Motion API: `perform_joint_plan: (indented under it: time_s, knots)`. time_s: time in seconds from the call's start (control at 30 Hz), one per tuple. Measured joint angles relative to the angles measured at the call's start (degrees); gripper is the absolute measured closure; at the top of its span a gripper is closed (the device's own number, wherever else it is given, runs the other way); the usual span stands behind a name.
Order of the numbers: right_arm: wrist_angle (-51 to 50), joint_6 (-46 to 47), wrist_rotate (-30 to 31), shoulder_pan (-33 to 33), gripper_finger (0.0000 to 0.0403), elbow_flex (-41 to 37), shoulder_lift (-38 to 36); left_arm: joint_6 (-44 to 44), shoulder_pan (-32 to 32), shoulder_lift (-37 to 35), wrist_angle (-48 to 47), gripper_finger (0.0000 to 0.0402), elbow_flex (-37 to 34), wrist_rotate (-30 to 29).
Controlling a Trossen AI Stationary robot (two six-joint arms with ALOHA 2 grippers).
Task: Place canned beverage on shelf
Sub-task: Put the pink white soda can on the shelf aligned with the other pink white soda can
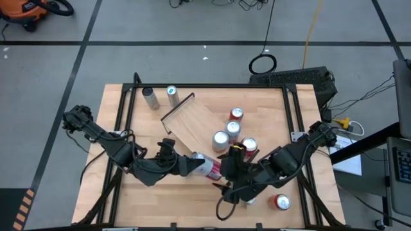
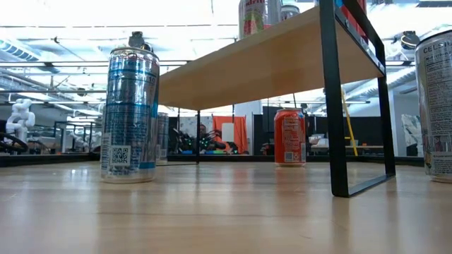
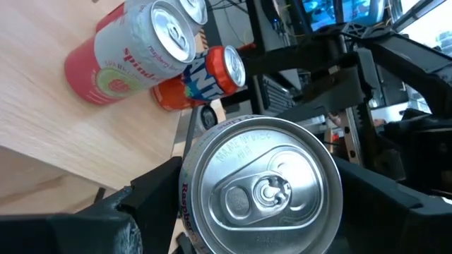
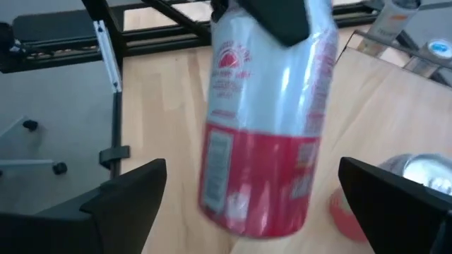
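With the left gripper [image 1: 192, 165] clamped around the red-and-white can [image 1: 207, 166] and the right gripper [image 1: 226, 168] spread wide and empty, carry the can upright to a free spot on the shelf [image 1: 192, 122].

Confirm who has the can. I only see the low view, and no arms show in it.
Observer: The left gripper is shut on the red and white can. The can is held tilted in the air, near the shelf.
Operator: Right gripper?
Observer: The right gripper is open. Its fingers stand either side of that can, with gaps showing in the right wrist view.
Operator: Where are the shelved cans?
Observer: The shelved cans are bunched at the shelf end nearer the right arm.
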Motion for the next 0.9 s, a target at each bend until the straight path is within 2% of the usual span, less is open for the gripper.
perform_joint_plan:
  time_s: [0.23, 0.47, 0.9]
  knots:
    - [0.62, -5.24, 0.16, -2.62, 0.0004, 0.00, 2.44, 0.27, 1.13, 0.00, 2.90, 0.0096, 0.01, -0.25]
    - [0.61, -6.60, -0.15, -4.18, 0.0014, 0.00, 3.55, 0.41, 1.57, 0.00, 2.93, 0.0096, 0.01, -0.33]
    - [0.28, -6.99, -0.20, -4.46, 0.0112, 0.00, 3.48, 0.16, 2.58, 0.00, 2.25, 0.0096, 0.00, -0.38]
